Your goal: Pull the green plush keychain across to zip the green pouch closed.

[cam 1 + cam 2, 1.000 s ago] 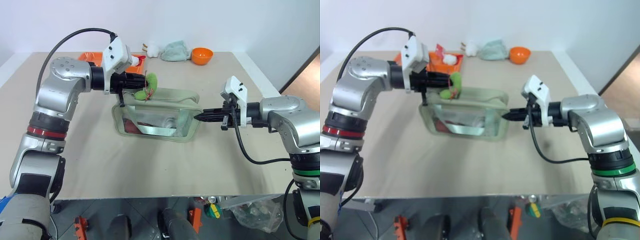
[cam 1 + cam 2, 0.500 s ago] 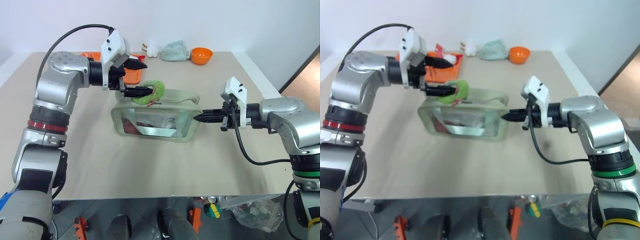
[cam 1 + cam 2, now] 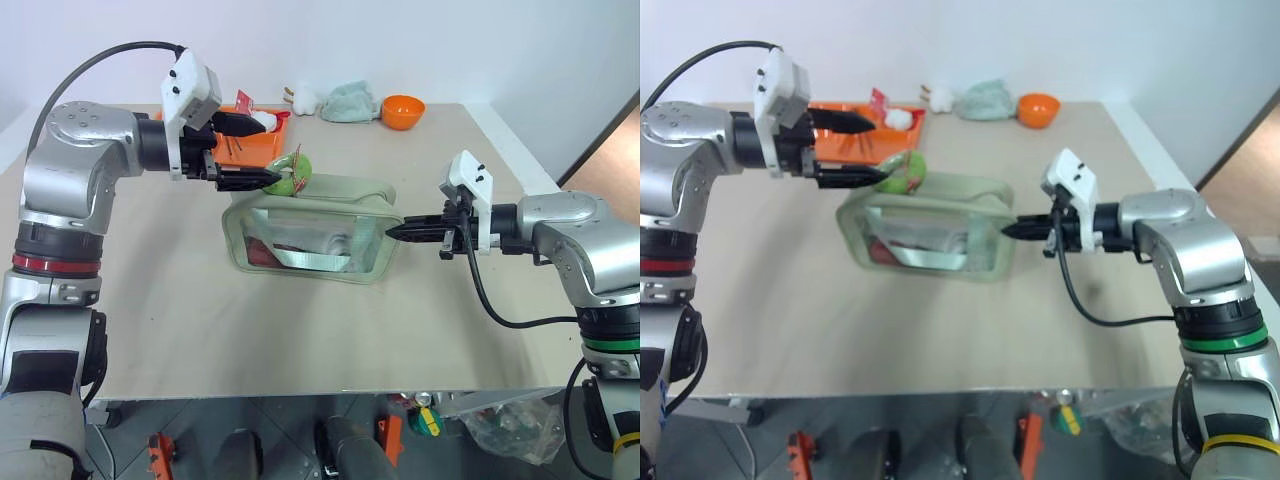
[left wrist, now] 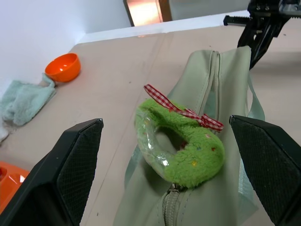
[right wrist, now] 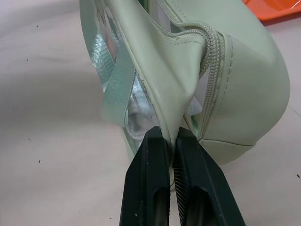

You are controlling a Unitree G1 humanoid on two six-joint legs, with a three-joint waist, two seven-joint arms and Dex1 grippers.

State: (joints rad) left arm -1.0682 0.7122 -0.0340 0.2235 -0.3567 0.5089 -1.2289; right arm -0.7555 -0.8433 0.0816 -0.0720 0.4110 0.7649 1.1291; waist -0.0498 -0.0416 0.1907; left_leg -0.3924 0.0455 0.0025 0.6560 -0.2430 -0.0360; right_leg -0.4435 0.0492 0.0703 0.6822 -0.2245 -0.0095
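Fuzzy lime-green ring-shaped plush keychain lies straight ahead between spread-wide left gripper fingers, untouched; right gripper pinches sage-green fabric pouch end.

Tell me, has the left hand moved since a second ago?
Yes. The left hand has let go of the green plush keychain, opened, and drawn back off the green pouch toward the orange tray.
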